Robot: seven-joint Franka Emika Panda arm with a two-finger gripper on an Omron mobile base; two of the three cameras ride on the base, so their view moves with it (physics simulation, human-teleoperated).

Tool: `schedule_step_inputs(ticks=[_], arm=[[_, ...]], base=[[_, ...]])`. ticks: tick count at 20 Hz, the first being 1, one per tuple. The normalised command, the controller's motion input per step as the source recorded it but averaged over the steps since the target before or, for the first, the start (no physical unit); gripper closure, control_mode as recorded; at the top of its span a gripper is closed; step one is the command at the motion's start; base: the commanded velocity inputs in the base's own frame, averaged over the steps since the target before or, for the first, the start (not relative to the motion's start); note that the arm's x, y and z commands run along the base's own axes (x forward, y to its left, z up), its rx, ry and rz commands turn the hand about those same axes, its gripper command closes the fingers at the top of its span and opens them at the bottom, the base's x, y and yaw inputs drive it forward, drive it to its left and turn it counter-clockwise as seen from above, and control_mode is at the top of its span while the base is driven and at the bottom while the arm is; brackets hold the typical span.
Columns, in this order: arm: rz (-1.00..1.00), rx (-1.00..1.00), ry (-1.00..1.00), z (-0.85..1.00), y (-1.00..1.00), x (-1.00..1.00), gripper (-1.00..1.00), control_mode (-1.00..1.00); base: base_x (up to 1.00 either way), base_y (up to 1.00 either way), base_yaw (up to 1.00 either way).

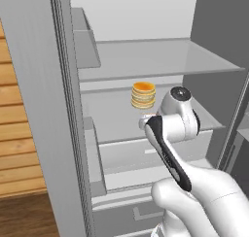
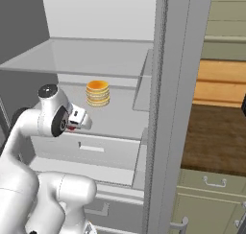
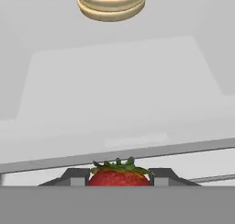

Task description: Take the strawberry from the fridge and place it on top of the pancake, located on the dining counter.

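Observation:
The fridge (image 1: pixel 160 61) stands open, and my arm reaches in over its middle white shelf (image 2: pixel 120 122). My gripper (image 3: pixel 119 174) is shut on the strawberry (image 3: pixel 119 178), a small red fruit with a green leafy cap wedged between the two dark fingertips (image 3: pixel 75 177). In the right base view the gripper (image 2: pixel 78 120) hangs just above the shelf's front, with a speck of red under it. The hand (image 1: pixel 168 119) hides the fingers in the left base view. The pancake on its plate and the dining counter are out of view.
An orange-topped pancake stack without a plate (image 1: pixel 143 95) (image 2: pixel 98 93) (image 3: pixel 112 2) sits further back on the same shelf. A drawer front (image 2: pixel 91 149) lies below the shelf. The fridge's grey side wall (image 2: pixel 166 108) stands to my right, with a wooden worktop over green cabinets (image 2: pixel 216 142) beyond it.

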Motion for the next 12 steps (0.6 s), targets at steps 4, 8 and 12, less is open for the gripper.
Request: schedule_step_inputs(ticks=[4,8,12], arm=[[0.0,0.0,0.0,0.94,0.0,-0.68,1.0,-1.0],[0.0,0.0,0.02,1.0,0.0,-0.78,1.0,-1.0],[0.0,0.0,0.16,0.94,0.0,-0.82,1.0,-1.0]], base=[[0.0,0.0,0.0],[0.0,0.0,0.0],[0.0,0.0,0.0]])
